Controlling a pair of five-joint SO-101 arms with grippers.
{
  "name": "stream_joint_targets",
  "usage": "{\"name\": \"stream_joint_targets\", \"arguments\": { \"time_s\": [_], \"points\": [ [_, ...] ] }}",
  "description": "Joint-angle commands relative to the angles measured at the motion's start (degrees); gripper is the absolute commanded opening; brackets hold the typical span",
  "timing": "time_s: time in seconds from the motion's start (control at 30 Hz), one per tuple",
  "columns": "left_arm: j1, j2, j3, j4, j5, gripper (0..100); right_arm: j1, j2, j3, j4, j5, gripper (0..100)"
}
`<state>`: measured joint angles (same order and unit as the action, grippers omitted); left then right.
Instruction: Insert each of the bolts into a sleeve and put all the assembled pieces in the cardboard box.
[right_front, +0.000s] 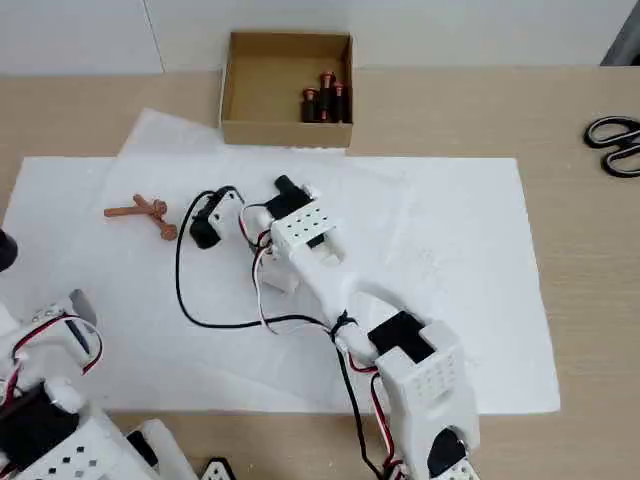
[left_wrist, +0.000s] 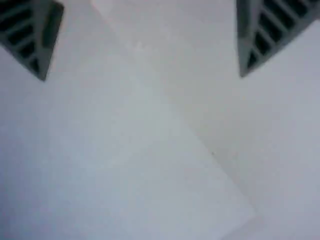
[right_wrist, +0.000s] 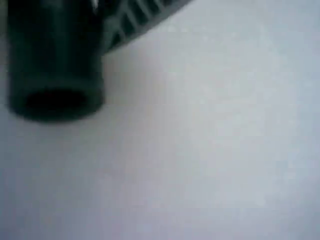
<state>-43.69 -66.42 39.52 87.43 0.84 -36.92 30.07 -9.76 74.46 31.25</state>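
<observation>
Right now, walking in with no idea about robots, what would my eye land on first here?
Probably the white robot arm, stretched diagonally across the white paper sheet in the middle of the table. Next comes the cardboard box at the far edge, with brown-and-black assembled pieces grouped at its right side. Two loose brown bolts lie crossed on the left part of the paper.

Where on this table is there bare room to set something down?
The white paper sheet is bare between the white robot arm and the black-handled scissors. It is crowded around the two brown bolts and the arm's black cable.
</observation>
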Motion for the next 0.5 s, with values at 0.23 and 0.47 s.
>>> {"name": "stream_joint_targets", "arguments": {
  "time_s": [0.23, 0.47],
  "points": [
    [0.09, -0.44, -1.54, 0.35, -0.09, 23, 1.89, -2.07, -8.18, 13.23, -2.20, 1.7],
    [0.09, -0.44, -1.54, 0.35, -0.09, 23, 8.84, -6.73, -18.20, 21.67, -6.51, 1.7]
  ]
}}
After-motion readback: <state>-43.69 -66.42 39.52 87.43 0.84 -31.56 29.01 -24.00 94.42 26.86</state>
